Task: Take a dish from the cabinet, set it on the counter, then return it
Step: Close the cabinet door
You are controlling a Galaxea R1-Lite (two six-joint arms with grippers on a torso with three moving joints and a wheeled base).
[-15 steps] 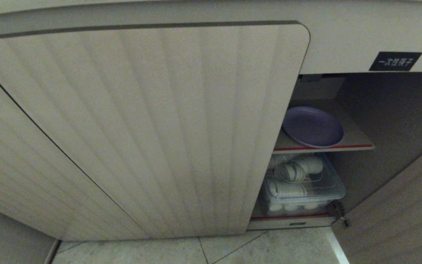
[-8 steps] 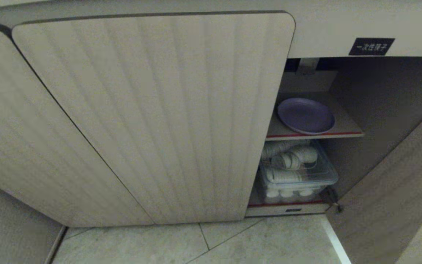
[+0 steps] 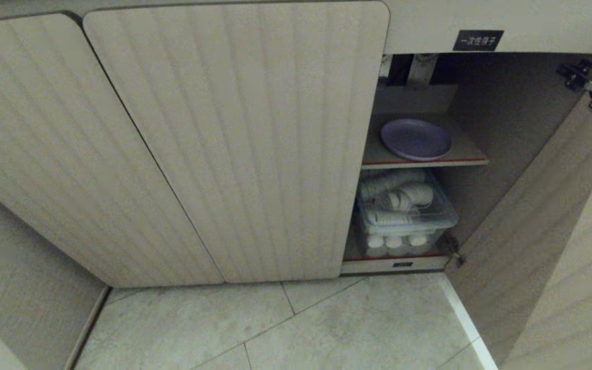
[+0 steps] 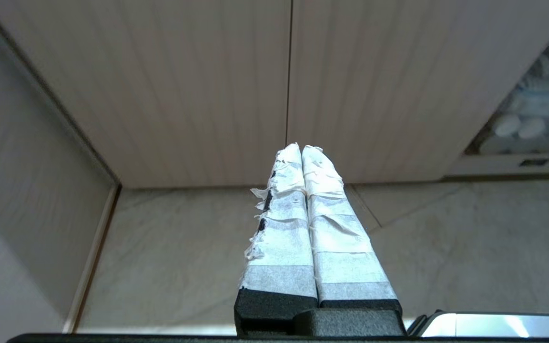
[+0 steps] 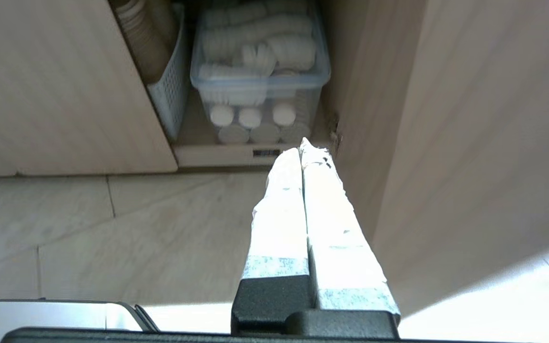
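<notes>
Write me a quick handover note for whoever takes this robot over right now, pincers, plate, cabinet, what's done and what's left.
Left pincer: shut, empty, parked low facing the closed ribbed doors.
Right pincer: shut, empty, parked low before the open compartment.
Lavender plate: flat on the red-edged upper shelf in the cabinet; right door swung open. Clear bin of white cups below.
Done: door open, or so it looks. No sign the plate has been lifted.
Left: take plate out, set on counter, return it.

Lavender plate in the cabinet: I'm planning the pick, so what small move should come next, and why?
Probably raise the right gripper toward the round lavender plastic plate on the red-edged upper shelf. That gripper hangs low by the open compartment, shut and empty.
</notes>
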